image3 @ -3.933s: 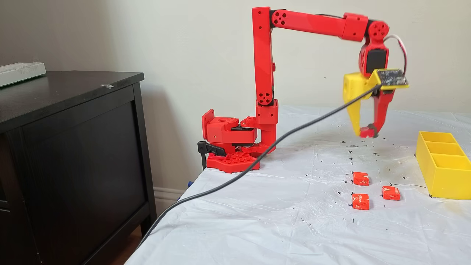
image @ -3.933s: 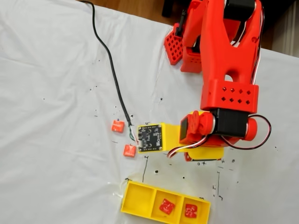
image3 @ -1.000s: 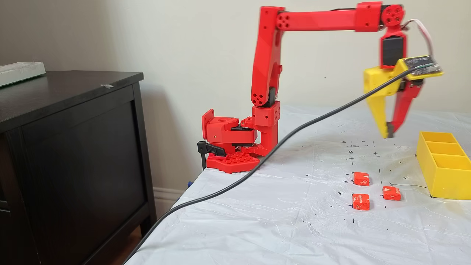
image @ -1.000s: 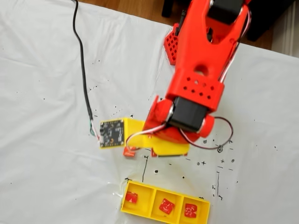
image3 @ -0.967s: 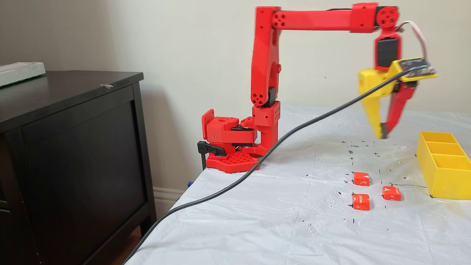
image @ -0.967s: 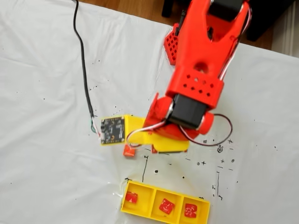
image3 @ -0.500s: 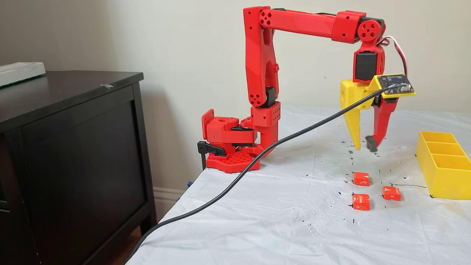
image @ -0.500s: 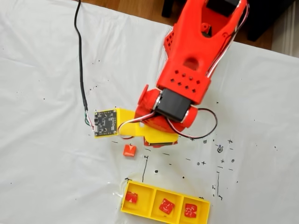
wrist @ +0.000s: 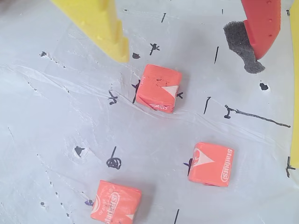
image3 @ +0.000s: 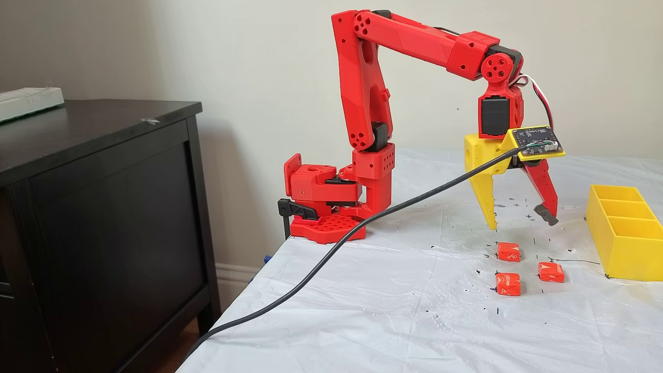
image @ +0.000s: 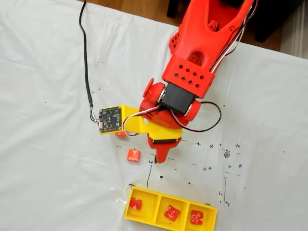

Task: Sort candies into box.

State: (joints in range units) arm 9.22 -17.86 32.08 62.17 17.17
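Note:
Three orange-red candies lie on the white sheet in a fixed view: one farther back [image3: 508, 252], one nearer [image3: 508, 284], and one [image3: 550, 272] closest to the box [image3: 629, 254]. My gripper [image3: 520, 221] hangs open just above the far candy. In the wrist view that candy [wrist: 160, 87] sits below the gap of the gripper [wrist: 187, 53], between the yellow finger [wrist: 105, 28] and the red padded finger [wrist: 259, 28]. The top-down fixed view shows the box [image: 144, 214] with one candy in each compartment [image: 135, 204], [image: 172, 212], [image: 196, 217].
A black cable [image3: 331, 248] runs from the wrist camera board [image3: 536, 140] across the sheet and off the near table edge. The arm's base [image3: 326, 207] is clamped partway along the left table edge. A dark cabinet [image3: 103, 207] stands to the left of the table.
The candy held 3.9 s ago now lies in the box's left compartment. Over the last second the gripper came lower and opened.

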